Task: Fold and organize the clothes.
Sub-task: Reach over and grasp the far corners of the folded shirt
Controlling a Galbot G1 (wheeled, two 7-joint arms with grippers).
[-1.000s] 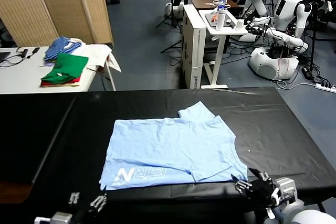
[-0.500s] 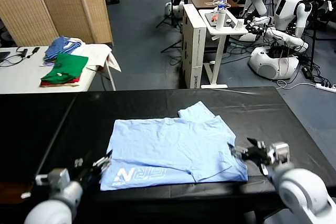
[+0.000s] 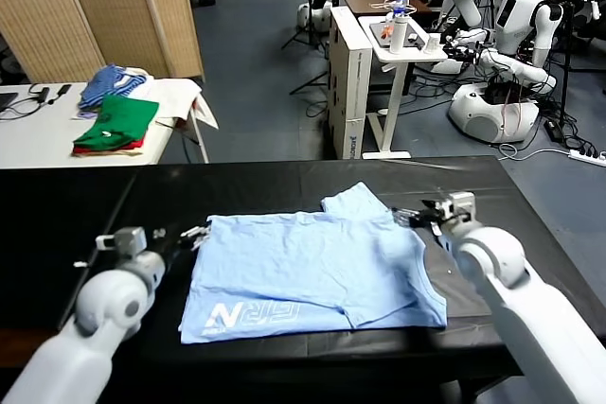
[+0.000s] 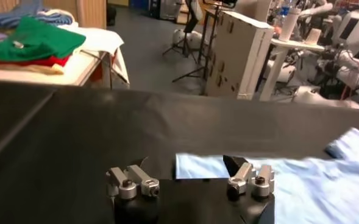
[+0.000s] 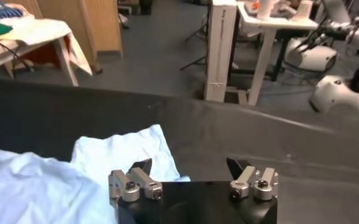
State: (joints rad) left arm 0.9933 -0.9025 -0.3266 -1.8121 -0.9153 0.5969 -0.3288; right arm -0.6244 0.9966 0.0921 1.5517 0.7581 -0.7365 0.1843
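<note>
Both arms had come up from the near edge of the desk (image 3: 284, 177) since a second earlier: my left end effector (image 3: 197, 232) now hung at the far left corner of the T-shirt (image 3: 312, 267), my right end effector (image 3: 409, 218) at its far right corner beside the sleeve. Fingers on both stood wide apart, nothing held. T-shirt lay flat on the black desk, roughly centred, white lettering (image 3: 254, 314) along the near hem, one sleeve sticking out toward the far side. I judged it light, thin and limp: it would drape and sag from any pinch, and a single layer could slide over the smooth black cover. Best hold seemed the two far corners or shoulder seams, pinched together so the cloth lifted evenly; a grip mid-panel would bunch it. Left wrist view showed the pale edge just ahead of my left fingers (image 4: 243, 176); right wrist view showed the sleeve under my right ones (image 5: 133, 179). Nothing else lay on the desk to block a fold. Well apart, on a white side table (image 3: 38, 134), sat folded green and red garments (image 3: 118, 127) and a blue striped cloth (image 3: 109, 84). Other robots (image 3: 502, 54) stood behind, clear of reach.
</note>
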